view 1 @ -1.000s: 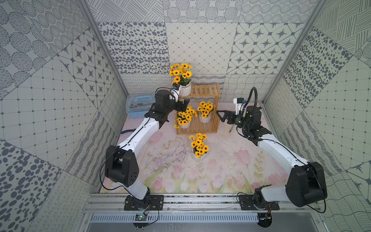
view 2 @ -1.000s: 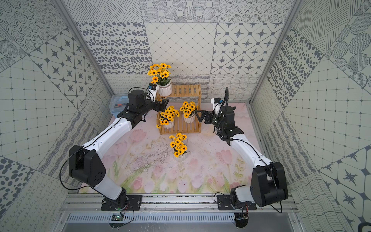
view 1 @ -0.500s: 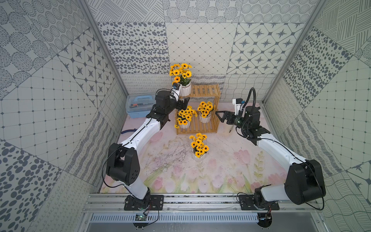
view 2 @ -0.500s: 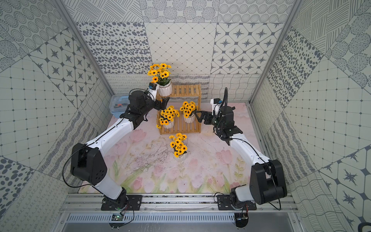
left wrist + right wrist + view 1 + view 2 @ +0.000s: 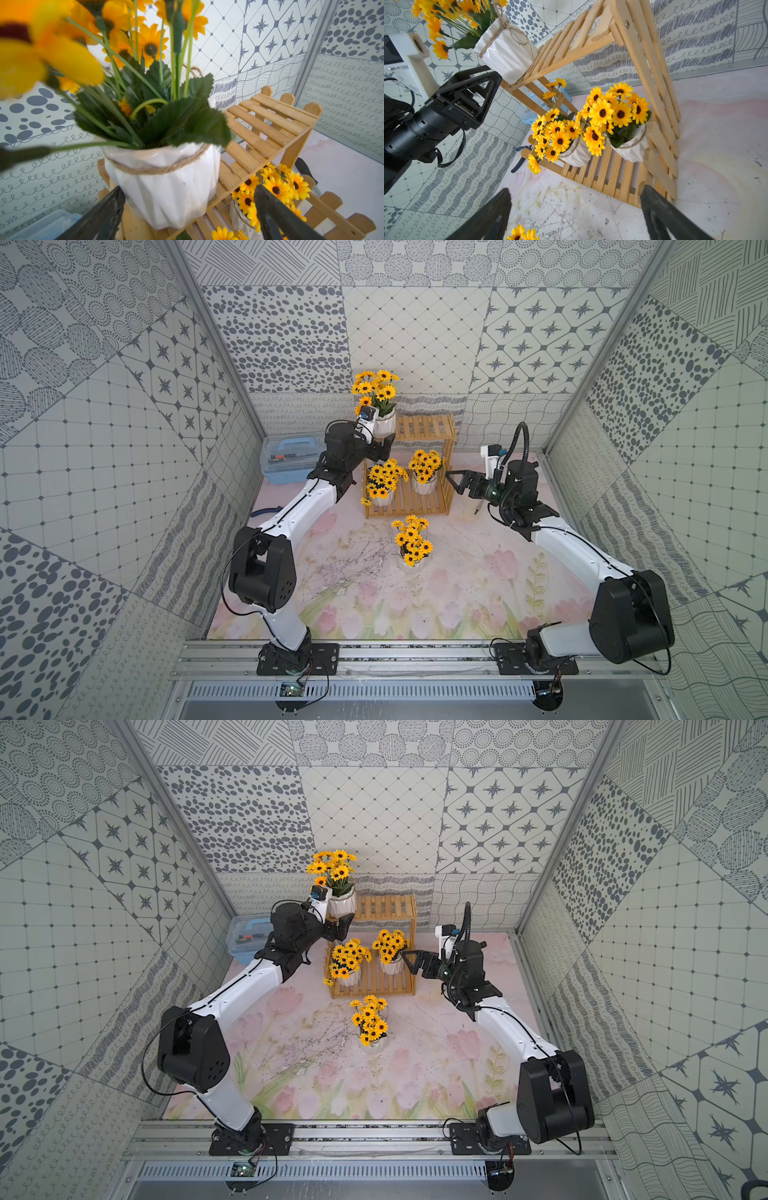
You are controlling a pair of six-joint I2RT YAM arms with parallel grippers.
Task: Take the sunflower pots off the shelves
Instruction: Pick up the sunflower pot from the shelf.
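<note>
At the top shelf (image 5: pixel 270 122), your left gripper (image 5: pixel 188 194) stands wide at a pot (image 5: pixel 162 172), probably to close on it.
Your right gripper (image 5: pixel 575 191), also wide, faces the lower pots (image 5: pixel 631 147).

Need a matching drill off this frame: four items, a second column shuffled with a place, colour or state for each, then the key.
1. left gripper
2. right gripper
3. shelves
4. toolbox

A. holds three sunflower pots
B. open, empty, beside the shelves' end
C. blue base, clear lid
D. open, a finger on either side of the top-tier pot

Pairs: 1-D, 2-B, 3-A, 4-C
</note>
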